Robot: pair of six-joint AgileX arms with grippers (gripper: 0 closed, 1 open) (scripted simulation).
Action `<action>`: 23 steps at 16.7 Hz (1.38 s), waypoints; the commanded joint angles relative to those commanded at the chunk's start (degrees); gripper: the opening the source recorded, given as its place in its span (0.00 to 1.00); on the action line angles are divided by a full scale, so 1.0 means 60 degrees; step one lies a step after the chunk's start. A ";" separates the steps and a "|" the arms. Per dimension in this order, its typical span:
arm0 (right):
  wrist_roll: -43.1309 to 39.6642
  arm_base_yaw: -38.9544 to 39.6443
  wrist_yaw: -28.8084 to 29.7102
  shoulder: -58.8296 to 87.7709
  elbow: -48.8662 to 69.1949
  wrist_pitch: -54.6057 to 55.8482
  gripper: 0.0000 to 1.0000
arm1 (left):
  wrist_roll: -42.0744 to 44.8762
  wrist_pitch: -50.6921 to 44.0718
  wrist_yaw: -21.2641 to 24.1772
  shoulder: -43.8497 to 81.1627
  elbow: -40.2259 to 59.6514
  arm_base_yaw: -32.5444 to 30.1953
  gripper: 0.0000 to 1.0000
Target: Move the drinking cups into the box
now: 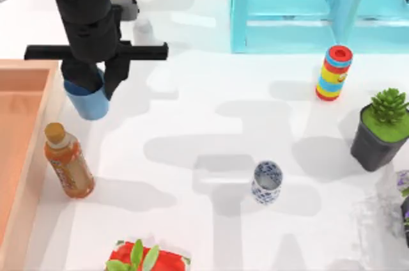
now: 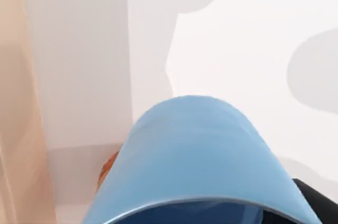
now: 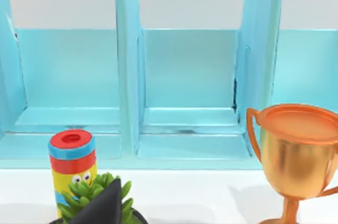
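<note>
The box (image 1: 25, 149) lies at the surface's left edge. Just right of its rim, the left hand (image 1: 96, 89) grips the blue cup (image 1: 86, 100), fingers clamped on it. The patterned cup (image 1: 266, 182) stands well apart, centre-right.

Two drinking cups: one plain blue tumbler (image 1: 88, 100) just beside the wooden box (image 1: 25, 149), and one white cup with blue floral pattern (image 1: 266, 182) well apart from the box, toward the right of the bench (image 1: 211, 124). One wooden box. One orange tea bottle (image 1: 68, 162) near the box's rim. One rainbow-striped cylinder (image 1: 334, 73). One potted succulent (image 1: 382, 129). One turquoise cabinet (image 1: 319, 6). One copper trophy (image 3: 296, 155). One grey-white capped bottle (image 1: 144, 30). One red packet with green leaves (image 1: 146, 260).
</note>
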 joint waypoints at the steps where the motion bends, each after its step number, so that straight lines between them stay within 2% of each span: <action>1: 0.0000 0.0000 0.0000 0.0000 0.0000 0.0000 1.00 | 0.0000 0.0000 0.0000 0.0000 0.0000 0.0000 0.00; 4: 0.0000 0.0000 0.0000 0.0000 0.0000 0.0000 1.00 | 0.0026 0.0021 -0.0019 0.0016 -0.0026 -0.0019 0.00; 7: 0.0000 0.0000 0.0000 0.0000 0.0000 0.0000 1.00 | 0.0675 0.0051 0.0021 -0.0537 -0.0334 0.0630 0.00; 14: 0.0000 0.0000 0.0000 0.0000 0.0000 0.0000 1.00 | 0.4174 -0.0369 -0.0057 -0.3505 -0.3073 0.4565 0.00; 17: 0.0000 0.0000 0.0000 0.0000 0.0000 0.0000 1.00 | 0.5237 -0.0522 -0.0172 -0.4936 -0.4371 0.5686 0.00; 23: 0.0000 0.0000 0.0000 0.0000 0.0000 0.0000 1.00 | 0.5844 -0.0607 -0.0226 -0.6222 -0.5435 0.5934 0.00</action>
